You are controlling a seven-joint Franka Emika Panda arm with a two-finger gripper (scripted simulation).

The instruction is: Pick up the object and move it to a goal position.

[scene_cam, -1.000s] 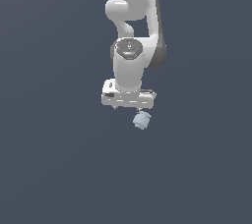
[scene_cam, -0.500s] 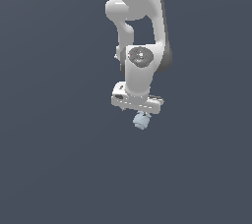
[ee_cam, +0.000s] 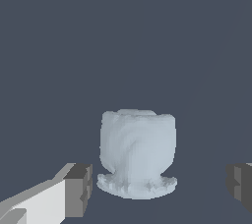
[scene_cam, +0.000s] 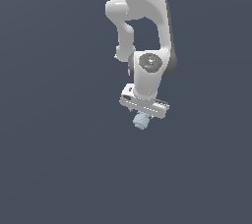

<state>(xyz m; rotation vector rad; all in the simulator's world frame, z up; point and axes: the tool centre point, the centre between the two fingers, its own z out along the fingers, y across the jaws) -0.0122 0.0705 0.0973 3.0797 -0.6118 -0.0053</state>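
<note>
Wrist view shows the object [ee_cam: 138,156], a pale blue-grey lumpy stub with a flared rim at one end, sitting between the two dark finger pads [ee_cam: 81,188]; there is a clear gap on each side, so the fingers are spread and not gripping it. Exterior view shows the white arm [scene_cam: 145,21] reaching down against a plain dark grey ground [scene_cam: 49,144], with the gripper [scene_cam: 142,116] tilted, its bar sloping toward the exterior view's right, and the object [scene_cam: 141,121] just under that bar
</note>
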